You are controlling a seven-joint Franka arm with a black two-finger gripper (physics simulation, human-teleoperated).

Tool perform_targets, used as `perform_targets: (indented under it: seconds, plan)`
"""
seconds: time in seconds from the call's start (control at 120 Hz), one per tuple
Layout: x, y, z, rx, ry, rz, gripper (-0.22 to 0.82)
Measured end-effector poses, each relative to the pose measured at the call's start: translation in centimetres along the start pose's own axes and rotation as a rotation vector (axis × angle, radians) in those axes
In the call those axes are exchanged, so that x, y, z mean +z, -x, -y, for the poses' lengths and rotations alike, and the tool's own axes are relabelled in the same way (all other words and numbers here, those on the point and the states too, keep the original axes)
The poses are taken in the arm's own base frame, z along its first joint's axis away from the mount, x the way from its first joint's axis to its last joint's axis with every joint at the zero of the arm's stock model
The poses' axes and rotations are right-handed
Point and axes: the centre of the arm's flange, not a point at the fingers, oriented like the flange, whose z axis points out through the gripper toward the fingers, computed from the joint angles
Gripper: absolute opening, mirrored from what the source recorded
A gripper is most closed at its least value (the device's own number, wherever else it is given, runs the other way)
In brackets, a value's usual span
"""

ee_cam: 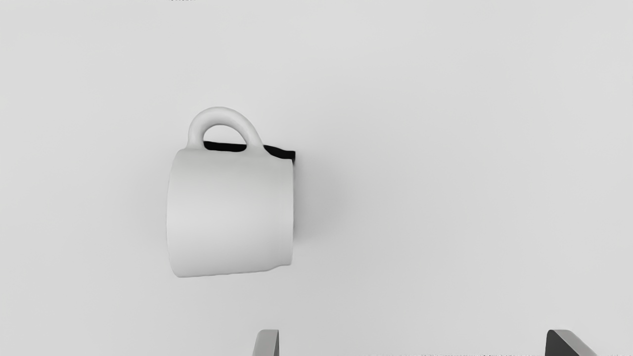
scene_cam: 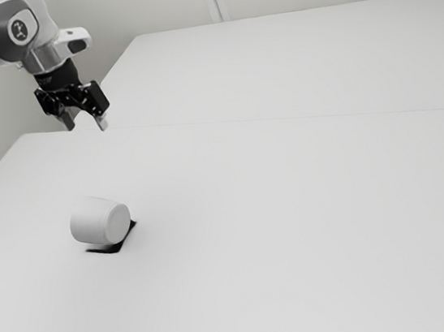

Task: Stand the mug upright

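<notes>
My gripper (scene_cam: 87, 127) hangs high above the table in the exterior view, well apart from the mug. A white mug (scene_cam: 94, 222) lies on its side there, its round base turned toward the exterior view's right and front, with a dark patch beneath it. From the wrist view, the mug (ee_cam: 230, 212) shows its side wall and its looped handle, which sticks out on the side away from my fingertips. The gripper (ee_cam: 413, 341) stands open, its fingers wide apart with nothing between them. The inside of the mug is hidden.
The white table (scene_cam: 296, 230) stretches out around the mug. Behind it is another pale flat surface (scene_cam: 291, 67), with light walls beyond. A thin dark line crosses the exterior view's lower left corner.
</notes>
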Motion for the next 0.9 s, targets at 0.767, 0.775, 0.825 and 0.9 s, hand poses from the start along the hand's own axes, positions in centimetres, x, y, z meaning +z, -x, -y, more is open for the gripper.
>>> perform_targets:
  seconds: [0.767,0.775,0.825,0.9]
  plan:
    - [19.1,2.0,20.5,-0.189,0.678,0.163,0.59]
    - [19.3,1.9,20.6,-0.187,0.682,0.162,0.59]
    - [20.2,1.6,21.3,-0.176,0.704,0.157,0.59]
    - [21.1,1.3,22.0,-0.149,0.742,0.141,0.59]
